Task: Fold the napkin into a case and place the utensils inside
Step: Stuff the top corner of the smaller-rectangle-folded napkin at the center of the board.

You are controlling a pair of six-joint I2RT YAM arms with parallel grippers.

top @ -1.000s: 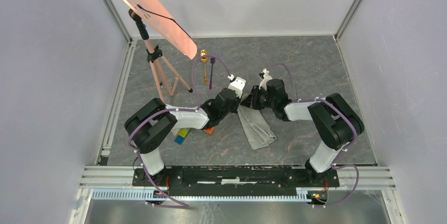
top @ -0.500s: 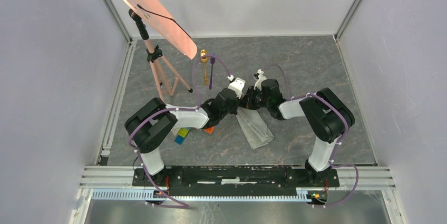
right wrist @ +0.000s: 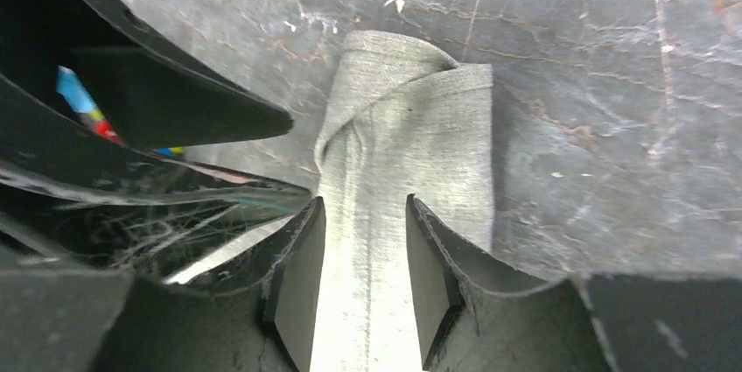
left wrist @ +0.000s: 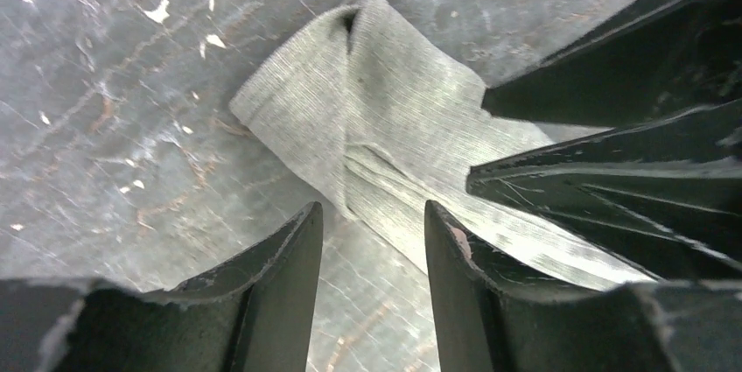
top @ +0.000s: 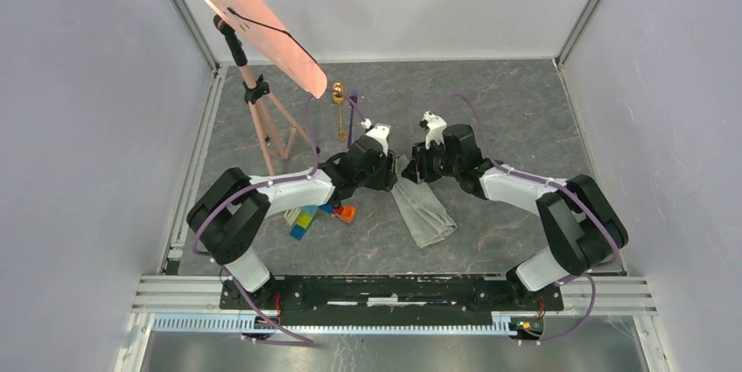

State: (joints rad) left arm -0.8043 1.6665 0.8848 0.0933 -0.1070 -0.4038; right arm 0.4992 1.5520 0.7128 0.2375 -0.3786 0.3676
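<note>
The napkin (top: pixel 424 211) lies on the table as a narrow grey-green folded strip, the case, its far end tucked under both wrists. My left gripper (left wrist: pixel 372 210) hangs open over the strip's left edge (left wrist: pixel 385 118), with bare table showing between its fingers. My right gripper (right wrist: pixel 364 206) is open too and straddles the cloth (right wrist: pixel 411 118), which lies flat below it. In the top view the left gripper (top: pixel 391 171) and the right gripper (top: pixel 411 171) nearly meet. The utensils, a gold spoon (top: pixel 339 109) and a purple fork (top: pixel 352 115), lie side by side farther back.
Colourful toy blocks (top: pixel 303 220) and an orange block (top: pixel 347 213) sit beside the left forearm. A pink tripod (top: pixel 265 118) carrying a tilted pink board (top: pixel 254 13) stands at the back left. Metal rails (top: pixel 188 179) frame the table.
Both grippers have opened and let go of the napkin's far end. The left wrist has shifted slightly left and back; the right elbow has swung outward. The strip lies as before.
</note>
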